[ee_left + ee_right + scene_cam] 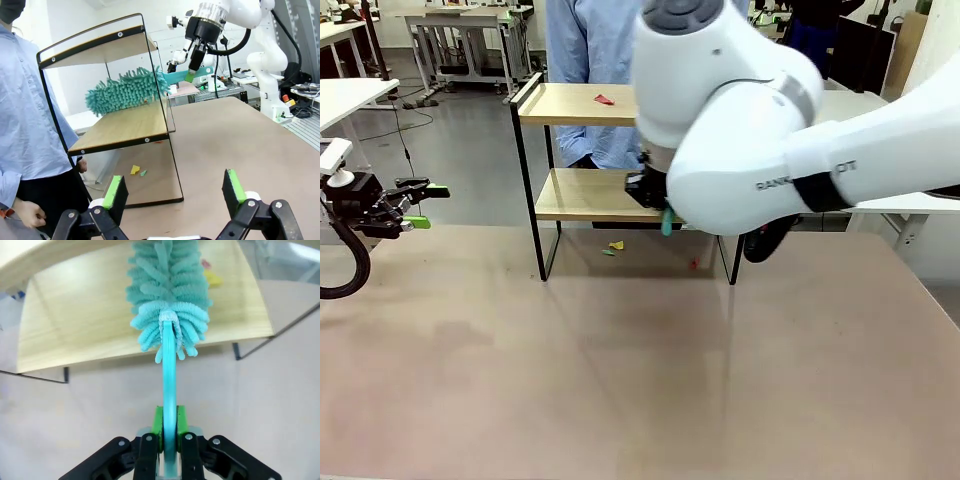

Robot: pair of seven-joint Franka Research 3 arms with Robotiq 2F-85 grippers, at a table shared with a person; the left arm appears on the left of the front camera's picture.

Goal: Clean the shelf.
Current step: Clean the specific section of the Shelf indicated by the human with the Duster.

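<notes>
1. At the far middle of the table (pixel 620 380), one shelf (pixel 580 195) is standing upright, showing two wooden boards in its black frame; a person (pixel 585 50) in a blue shirt is standing just behind it.
2. The right gripper (pixel 169 430) is reaching in from the robot's side, its fingers pressing together on the flat teal handle of one duster (pixel 167 290).
3. The duster's fluffy head (pixel 125 90) is lying along the lower board (pixel 125 127), between the two boards.
4. The left gripper (pixel 428 205) is hovering at the table's left edge, well apart from the shelf, its two green-padded fingers spreading wide and gripping nothing.
5. Six small scraps are showing: one red scrap (pixel 605 99) is resting on the top board, a red scrap and a yellow scrap are lying on the lower board, and a yellow scrap (pixel 616 244), a green scrap (pixel 608 252) and a third red scrap (pixel 693 264) are lying on the table under the shelf.
</notes>
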